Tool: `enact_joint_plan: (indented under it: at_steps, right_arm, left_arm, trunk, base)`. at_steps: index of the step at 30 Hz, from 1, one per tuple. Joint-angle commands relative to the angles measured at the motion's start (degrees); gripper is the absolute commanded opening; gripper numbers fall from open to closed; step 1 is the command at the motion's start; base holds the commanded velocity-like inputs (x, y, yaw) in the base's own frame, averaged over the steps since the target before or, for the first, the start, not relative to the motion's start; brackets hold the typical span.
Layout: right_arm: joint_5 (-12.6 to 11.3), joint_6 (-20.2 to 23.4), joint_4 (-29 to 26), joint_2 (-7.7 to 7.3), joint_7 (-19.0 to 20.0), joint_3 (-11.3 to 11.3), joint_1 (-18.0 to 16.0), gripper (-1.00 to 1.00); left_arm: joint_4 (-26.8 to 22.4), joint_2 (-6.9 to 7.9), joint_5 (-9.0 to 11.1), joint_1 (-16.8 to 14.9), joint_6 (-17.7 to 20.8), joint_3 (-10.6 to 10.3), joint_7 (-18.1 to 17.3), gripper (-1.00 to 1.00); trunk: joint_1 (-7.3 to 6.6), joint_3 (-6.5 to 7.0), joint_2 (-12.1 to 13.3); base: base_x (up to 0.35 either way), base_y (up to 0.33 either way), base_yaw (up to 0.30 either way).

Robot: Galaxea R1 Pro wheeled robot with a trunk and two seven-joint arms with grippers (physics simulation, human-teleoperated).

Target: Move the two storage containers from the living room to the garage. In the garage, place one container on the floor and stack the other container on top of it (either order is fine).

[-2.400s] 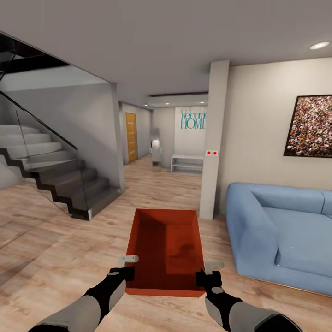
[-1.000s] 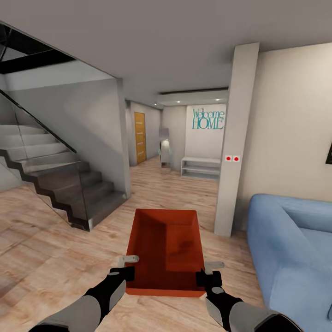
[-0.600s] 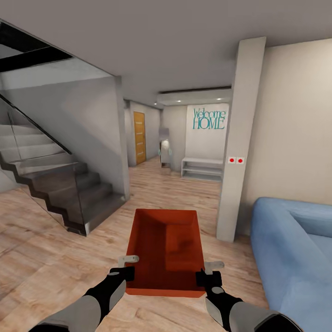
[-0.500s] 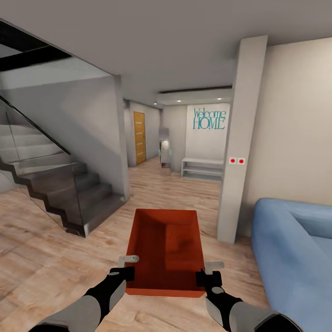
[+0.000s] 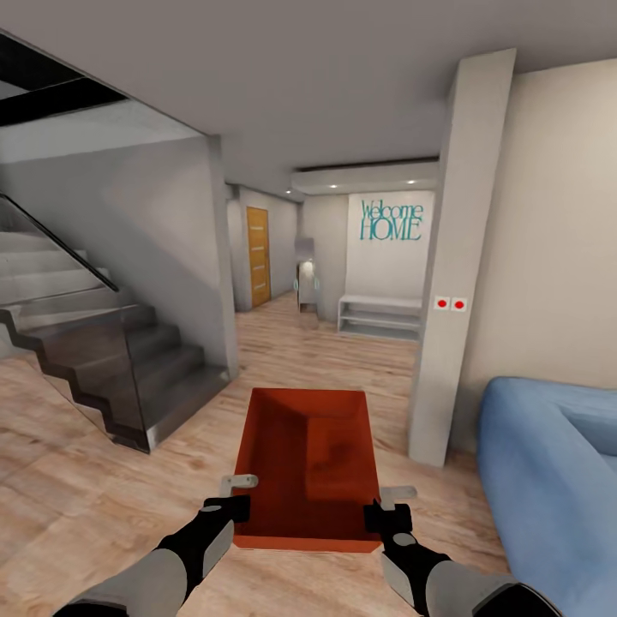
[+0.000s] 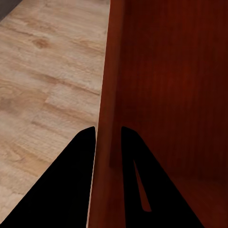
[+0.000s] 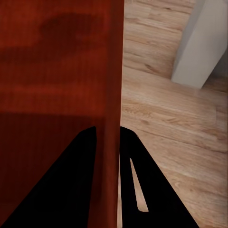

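Note:
I hold one orange-red storage container point(image 5: 308, 463) out in front of me, level above the light wood planks of the living room. My left gripper point(image 5: 233, 507) is shut on its left wall, which runs between the two dark fingers point(image 6: 80, 156) as a thin red edge point(image 6: 108, 95). On the opposite wall my right gripper point(image 5: 384, 514) is shut too, its fingers point(image 7: 133, 161) pinching that wall point(image 7: 114, 71). The container is empty inside.
A grey staircase point(image 5: 103, 360) with a glass side stands at the left. A pale pillar point(image 5: 454, 274) with two red dots rises at the right, beside a blue sofa point(image 5: 548, 480). Between them a hallway runs to a "Welcome HOME" wall point(image 5: 390, 223), a white shelf point(image 5: 381, 315) and a wooden door point(image 5: 258, 255).
The whole view has shifted: staircase, pillar and sofa have slid outward and grown, so I have moved forward toward the hallway. The container and both grippers keep the same hold.

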Motion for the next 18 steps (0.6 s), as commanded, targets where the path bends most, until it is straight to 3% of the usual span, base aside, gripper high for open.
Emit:
enact_joint_plan:
  at_steps: [1,18]
  right_arm:
    - [0.63,-0.09,-0.16,0.03,0.0,-2.04,-0.05,-1.0]
    - [0.63,-0.09,-0.16,0.03,-0.08,-2.04,-0.07,-1.0]
  left_arm:
    - [-0.11,0.6,-0.1,-0.03,0.41,1.95,1.2,-1.0]
    - [-0.11,0.6,-0.1,-0.03,0.4,1.95,1.2,-1.0]
  trunk:
    - [0.05,-0.09,-0.07]
    - [0.05,-0.09,-0.07]
  base:
    - [0.323,0.0,0.0]
    - [0.323,0.0,0.0]
